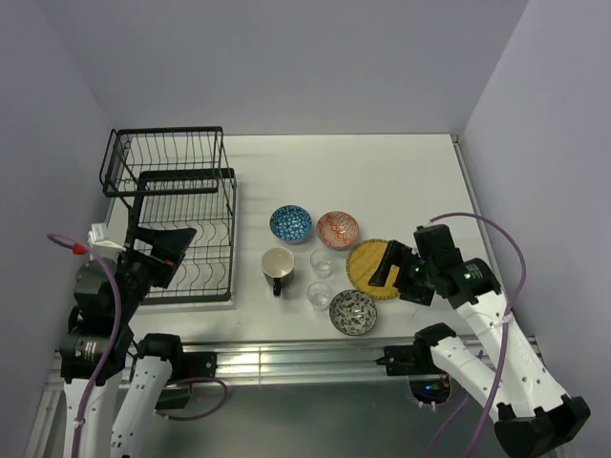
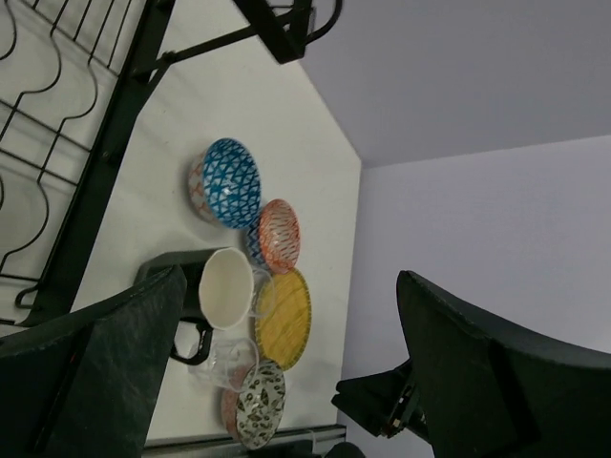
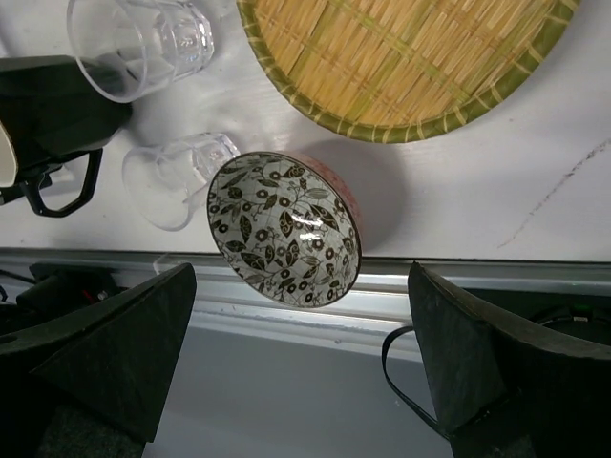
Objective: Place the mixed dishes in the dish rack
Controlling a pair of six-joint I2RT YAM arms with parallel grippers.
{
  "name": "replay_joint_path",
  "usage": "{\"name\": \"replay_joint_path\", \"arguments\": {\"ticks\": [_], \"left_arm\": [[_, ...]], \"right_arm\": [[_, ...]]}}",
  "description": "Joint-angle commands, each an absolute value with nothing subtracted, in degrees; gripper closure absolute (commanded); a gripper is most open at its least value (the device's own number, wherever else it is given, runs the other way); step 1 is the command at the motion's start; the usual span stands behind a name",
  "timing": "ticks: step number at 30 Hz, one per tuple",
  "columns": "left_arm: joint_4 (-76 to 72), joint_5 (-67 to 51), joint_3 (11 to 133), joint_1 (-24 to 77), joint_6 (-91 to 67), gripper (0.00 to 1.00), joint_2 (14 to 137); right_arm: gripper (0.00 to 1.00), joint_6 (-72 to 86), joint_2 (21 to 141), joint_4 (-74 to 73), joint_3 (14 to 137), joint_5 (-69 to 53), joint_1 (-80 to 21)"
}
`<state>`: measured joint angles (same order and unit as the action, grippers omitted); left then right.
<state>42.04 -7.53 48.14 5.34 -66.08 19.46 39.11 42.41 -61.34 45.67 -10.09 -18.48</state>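
From above, the dish rack (image 1: 177, 215) stands on the left of the tabletop (image 1: 420, 172), and every dish lies loose to its right. The right tool (image 1: 387, 267) hovers over the yellow plate (image 1: 363, 260), and the left tool (image 1: 170, 246) is at the rack's front.

The left wrist view shows that tool's fingers (image 2: 95, 367) wide apart, holding nothing.

In the right wrist view the grey-green bowl (image 3: 284, 229) sits mouth-up near the tabletop's edge, framed by spread, empty fingers (image 3: 105, 353). It is probably glazed ceramic: stiff, slick and breakable, so pinch its rim. The plate lies flat and is round, with no long axis. It looks woven, though that may only be print.
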Motion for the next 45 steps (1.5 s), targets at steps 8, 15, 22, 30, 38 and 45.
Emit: {"name": "replay_joint_path", "arguments": {"ticks": [8, 15, 22, 30, 38, 45], "left_arm": [[46.58, -11.25, 55.18, 5.27, -57.05, 0.05, 34.09], [44.83, -14.16, 59.32, 7.46, -53.36, 0.17, 42.88], [48.68, -1.42, 66.7, 27.11, -54.84, 0.19, 50.18], [54.31, 16.34, 78.83, 53.95, -58.45, 0.2, 63.1], [54.84, 24.86, 82.44, 67.4, -58.8, 0.28, 68.81], [49.32, 24.62, 84.47, 71.54, -54.33, 0.49, 71.02]], "right_arm": [[0.04, 42.1, 46.3, -60.82, 38.59, -8.79, -18.89], [0.06, 41.66, 50.18, -56.79, 35.34, -8.7, -21.0], [0.12, 43.94, 53.17, -53.09, 33.4, -8.09, -24.25], [0.29, 46.4, 57.48, -48.87, 33.31, -8.26, -29.61], [0.61, 47.99, 60.64, -47.28, 33.57, -7.12, -33.92], [1.0, 47.2, 59.07, -51.23, 37.43, -3.52, -34.89]]}}
